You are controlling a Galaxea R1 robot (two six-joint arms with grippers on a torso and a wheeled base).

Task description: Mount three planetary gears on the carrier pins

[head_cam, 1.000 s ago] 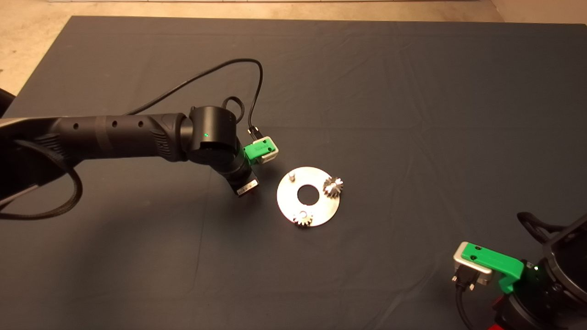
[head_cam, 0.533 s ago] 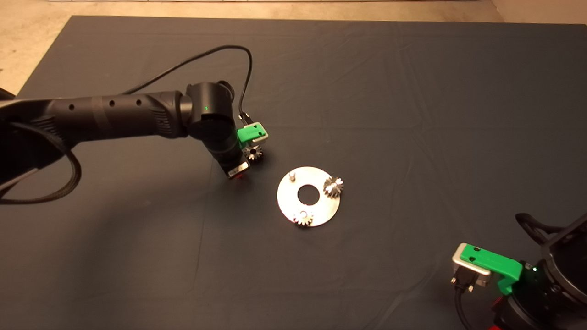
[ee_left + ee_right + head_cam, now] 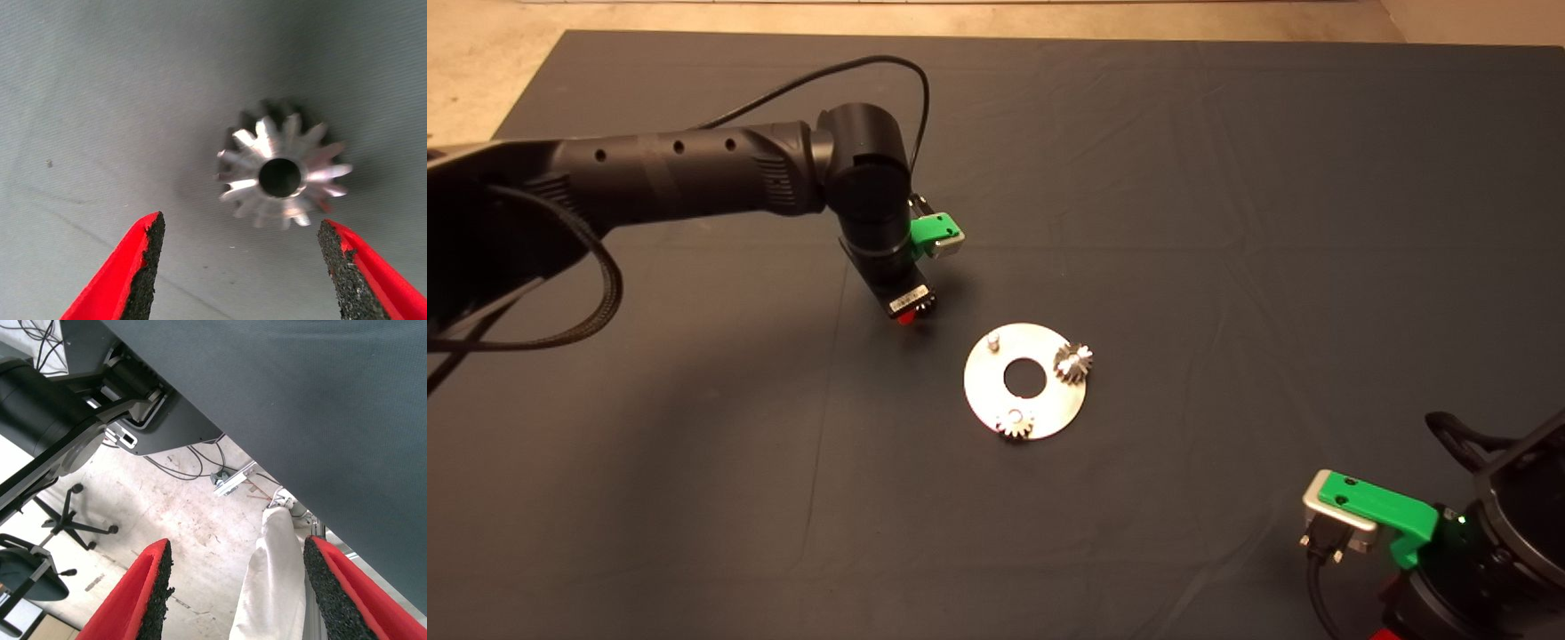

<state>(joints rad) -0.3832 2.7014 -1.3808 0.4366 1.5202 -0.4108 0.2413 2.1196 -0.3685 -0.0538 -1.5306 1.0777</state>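
The shiny round disc (image 3: 978, 396) lies mid-mat with its three carrier pins. Two planetary gears sit on pins, one at the right (image 3: 1073, 362) and one at the near edge (image 3: 1014, 424). The far-left pin (image 3: 992, 339) stands bare. My left gripper (image 3: 907, 313) points down at the mat just left of and beyond the disc. In the left wrist view it (image 3: 240, 225) is open, and the third gear (image 3: 280, 175) lies flat on the mat between and just ahead of its fingertips, untouched. In the head view the gripper hides part of this gear. My right gripper (image 3: 235, 548) is open, empty and parked at the near right (image 3: 1387, 613).
The dark mat (image 3: 1227, 222) has wrinkles across it. Past its edge, the right wrist view shows floor, cables, a person's leg in white trousers (image 3: 273, 587) and an office chair (image 3: 40, 573).
My left arm swung away from me and then right. The loose gear, seen beside the gripper half a second ago, is now under the wrist. The disc, its gears and the right arm have stayed put.
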